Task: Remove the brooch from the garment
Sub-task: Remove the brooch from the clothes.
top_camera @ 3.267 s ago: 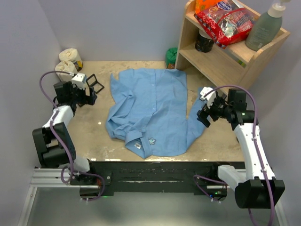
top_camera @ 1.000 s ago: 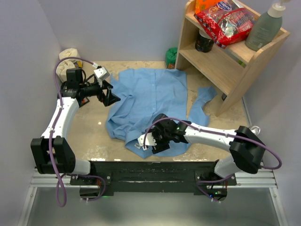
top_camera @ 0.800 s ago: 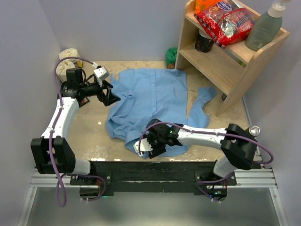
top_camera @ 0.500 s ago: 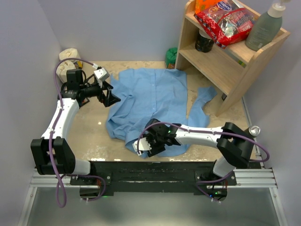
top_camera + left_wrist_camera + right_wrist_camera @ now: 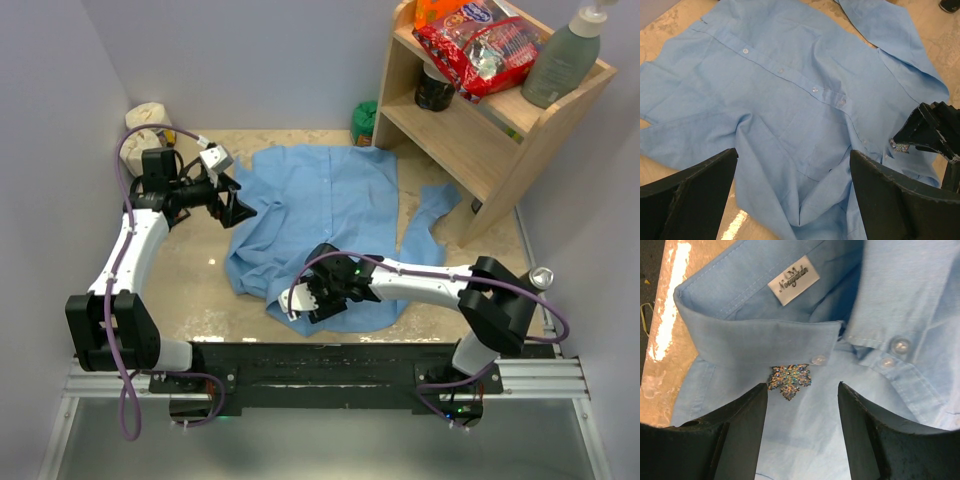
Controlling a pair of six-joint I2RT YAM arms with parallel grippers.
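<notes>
Right arm (image 5: 430, 280) lies low, stretched left along the near edge of the bench (image 5: 190, 270), elbow at right, wrist turned toward the shirt (image 5: 330, 200) collar (image 5: 755, 335). Right pincer (image 5: 312, 298) part open. In the wrist view its two black, matte, blunt fingers (image 5: 737, 432) sit either side of the brooch (image 5: 789, 380), apart from it. Can't tell if the tips touch the cloth.

Left arm (image 5: 130, 250) runs up the left side, elbow bent, forearm level, pointing right. Left pincer (image 5: 232, 207) spread wide, empty, at the shirt's left edge over a crumpled sleeve.

Shirt is light blue, thin woven cotton look, lying flat front-up with soft wrinkles, collar toward the robot. Stitched seams are visible, with small round glossy white buttons (image 5: 900, 346) down the placket. White rectangular label (image 5: 793, 280) with dark print sits inside the collar.

Brooch is small, star or leaf shaped, glittery silver-blue stones. It is pinned on the shirt front just below the collar fold, beside the top button. In the left wrist view it shows as a sparkle (image 5: 900, 146) at the right pincer (image 5: 935, 132).
</notes>
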